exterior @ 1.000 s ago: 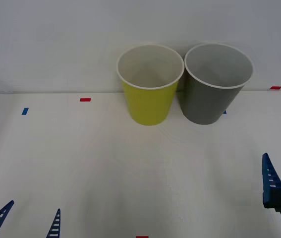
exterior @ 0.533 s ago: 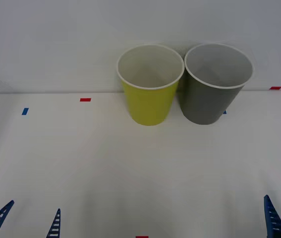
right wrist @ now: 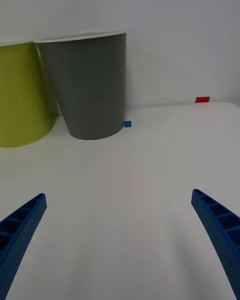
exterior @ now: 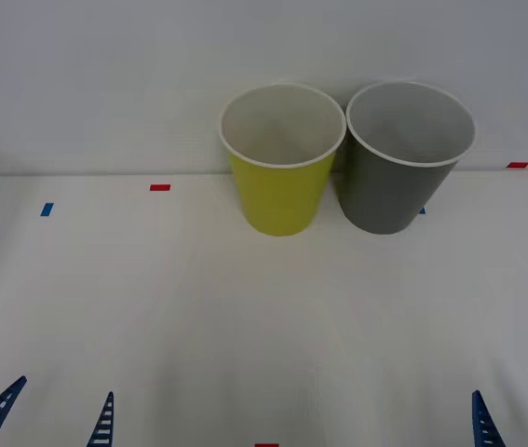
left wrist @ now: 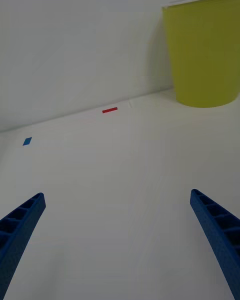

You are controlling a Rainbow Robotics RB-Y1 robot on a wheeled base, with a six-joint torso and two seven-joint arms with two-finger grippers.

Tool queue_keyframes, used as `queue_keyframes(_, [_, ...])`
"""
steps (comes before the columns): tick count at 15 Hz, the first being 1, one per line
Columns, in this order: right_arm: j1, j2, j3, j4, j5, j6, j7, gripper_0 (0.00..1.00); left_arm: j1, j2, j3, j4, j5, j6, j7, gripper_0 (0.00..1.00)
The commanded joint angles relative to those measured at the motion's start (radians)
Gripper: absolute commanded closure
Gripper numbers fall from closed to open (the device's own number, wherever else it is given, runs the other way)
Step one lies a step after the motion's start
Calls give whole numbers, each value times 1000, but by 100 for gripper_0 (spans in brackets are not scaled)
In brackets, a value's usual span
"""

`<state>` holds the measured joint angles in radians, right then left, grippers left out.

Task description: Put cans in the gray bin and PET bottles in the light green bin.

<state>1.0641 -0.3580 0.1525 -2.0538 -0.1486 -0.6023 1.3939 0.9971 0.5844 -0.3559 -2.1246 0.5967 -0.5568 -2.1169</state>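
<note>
— So where are we in the job?

— Between items, I'd say, or done. Both arms sit low at the near edge of the white matte table (exterior: 152, 307). The left gripper (exterior: 51, 414) has its ribbed blue fingers spread wide with nothing between them, and the right gripper (right wrist: 120, 240) is just as wide and just as empty.

— And the bins?

— At the far edge against the pale wall. The tall yellow-green tapered round bin with the white rim (exterior: 282, 158) stands on the left, the dark gray tapered round bin with the white rim (exterior: 406, 154) right beside it, rims nearly touching. Both look like smooth, thin plastic, wider at the mouth than at the foot.

— See the orange can anywhere?

— Not on the tabletop. What shows of the green bin's white inside looks bare; the bottom of the gray one is hidden, so I can't tell if it's in there.

— Next move?

— If anything's left to sort, an arm has to find it first. Otherwise nothing more is needed.

— Those little marks?

— Flat bits of red tape (exterior: 159, 187) and blue tape (exterior: 47, 209) on the table.
</note>
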Motion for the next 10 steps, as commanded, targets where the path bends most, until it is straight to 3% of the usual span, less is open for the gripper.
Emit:
queue_keyframes(1, [-9,2,9,14,0,-11,5,0,0,0,0,0,0,0,0,0])
queue_keyframes(10, [-6,-9,-1,14,11,-71,30,0,0,0,0,0,0,0,0,0])
